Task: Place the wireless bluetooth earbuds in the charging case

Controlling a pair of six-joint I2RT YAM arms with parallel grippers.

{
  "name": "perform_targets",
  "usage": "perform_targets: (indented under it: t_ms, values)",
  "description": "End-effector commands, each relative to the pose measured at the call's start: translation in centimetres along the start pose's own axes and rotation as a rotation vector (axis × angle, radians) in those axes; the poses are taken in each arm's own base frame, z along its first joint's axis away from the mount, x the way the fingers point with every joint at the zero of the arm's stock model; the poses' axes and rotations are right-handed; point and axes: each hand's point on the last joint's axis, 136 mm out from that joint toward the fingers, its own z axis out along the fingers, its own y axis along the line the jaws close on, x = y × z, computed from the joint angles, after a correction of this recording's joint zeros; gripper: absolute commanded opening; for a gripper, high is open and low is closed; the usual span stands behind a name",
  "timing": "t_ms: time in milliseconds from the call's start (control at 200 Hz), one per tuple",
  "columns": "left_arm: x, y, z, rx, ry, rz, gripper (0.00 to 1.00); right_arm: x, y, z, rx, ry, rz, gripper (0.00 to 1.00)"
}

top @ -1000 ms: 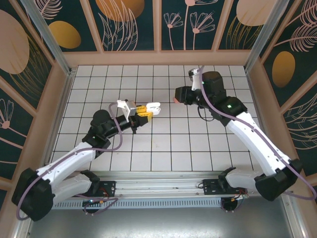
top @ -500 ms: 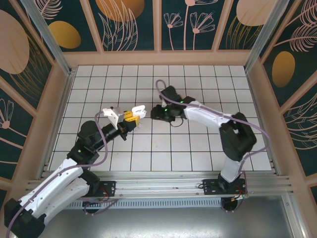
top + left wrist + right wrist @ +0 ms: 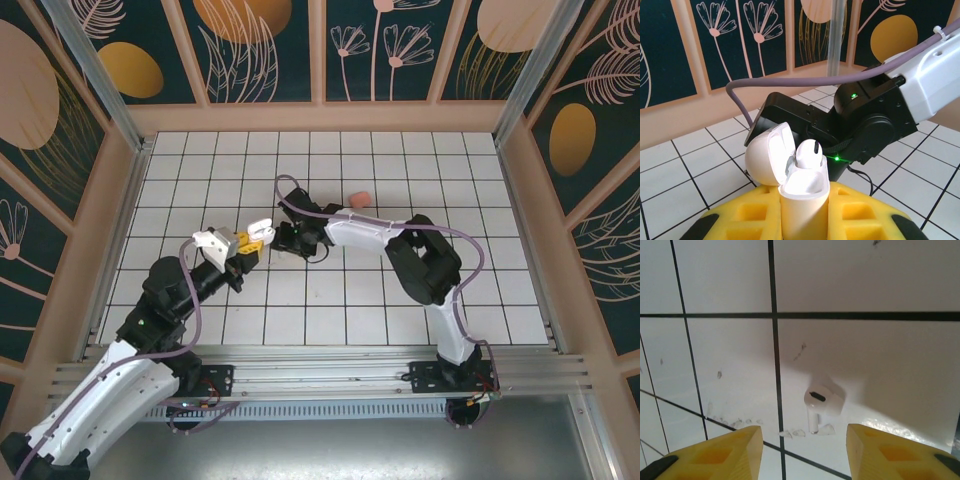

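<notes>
Nearest me, the left gripper (image 3: 804,205) has its yellow fingers pressed tight on the glossy white plastic charging case (image 3: 805,182). The case is held upright with its domed lid (image 3: 765,160) hinged open, and one white stemmed earbud (image 3: 809,152) already sits in a well. Since a second ago this arm has drawn the case back and to the left. The right gripper (image 3: 804,436) was then far off to the right, beside a small salmon-pink piece (image 3: 359,197) — it has swung across the white tiled table (image 3: 865,280) and now stands just behind the case. Its yellow fingers are spread, wider than before, pinching nothing. A second white earbud (image 3: 817,401) lies loose on a tile just ahead of them, stem toward the camera. The salmon-pink piece rests alone on a farther tile, well apart from both grippers. My judgement: the right arm is lined up to collect the loose white earbud — a small glossy body, likely to slip.
</notes>
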Motion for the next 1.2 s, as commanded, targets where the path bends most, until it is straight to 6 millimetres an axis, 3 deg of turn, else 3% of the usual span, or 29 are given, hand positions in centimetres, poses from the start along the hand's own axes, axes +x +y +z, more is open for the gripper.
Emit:
perform_targets:
  t_ms: [0, 440, 1196]
  values:
    - [-0.7, 0.1, -0.5, -0.015, -0.008, 0.031, 0.0, -0.9, 0.5, 0.0, 0.032, -0.042, 0.024, 0.48]
    - [-0.9, -0.1, -0.9, -0.005, -0.021, 0.053, 0.0, 0.0, -0.1, 1.0, 0.204, -0.052, -0.001, 0.47]
    - [-0.8, -0.6, -1.4, 0.02, -0.04, 0.06, 0.0, 0.0, -1.4, 2.9, 0.267, -0.027, 0.025, 0.43]
